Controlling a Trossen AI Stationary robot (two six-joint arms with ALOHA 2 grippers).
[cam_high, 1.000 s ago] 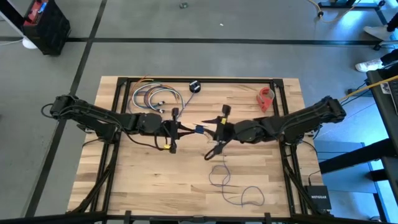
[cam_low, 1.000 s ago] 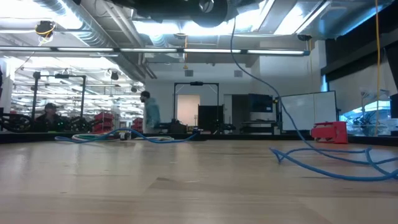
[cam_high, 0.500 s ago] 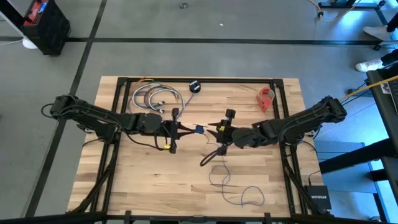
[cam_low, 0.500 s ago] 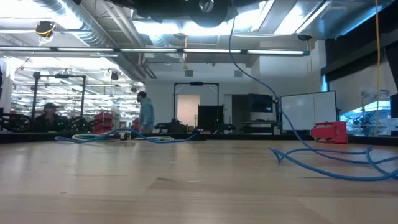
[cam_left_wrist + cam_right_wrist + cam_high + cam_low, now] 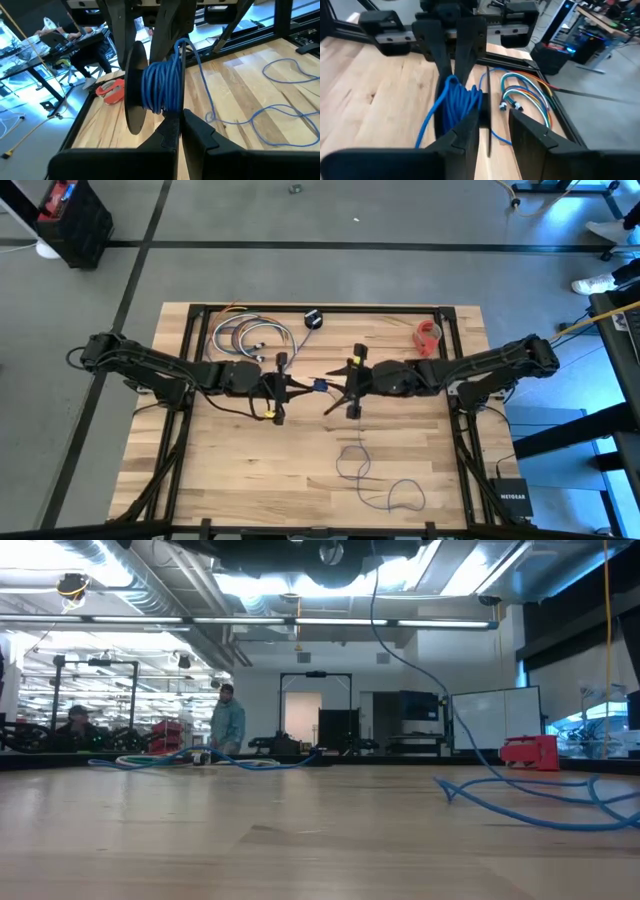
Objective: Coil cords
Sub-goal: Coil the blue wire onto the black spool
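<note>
High view: your left gripper (image 5: 297,388) clamps the spool (image 5: 318,388) mid-table, cord (image 5: 365,472) trailing toward the near edge. Your right gripper (image 5: 338,389) sits beside the spool, fingers narrowly parted around its rim; the spool is held still, tension light.

Left fingers (image 5: 170,134) pinch the black spool (image 5: 136,87); blue cord (image 5: 162,80) wound round it.

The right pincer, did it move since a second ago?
Yes. The right pincer has come down a little, still mid-table.
</note>
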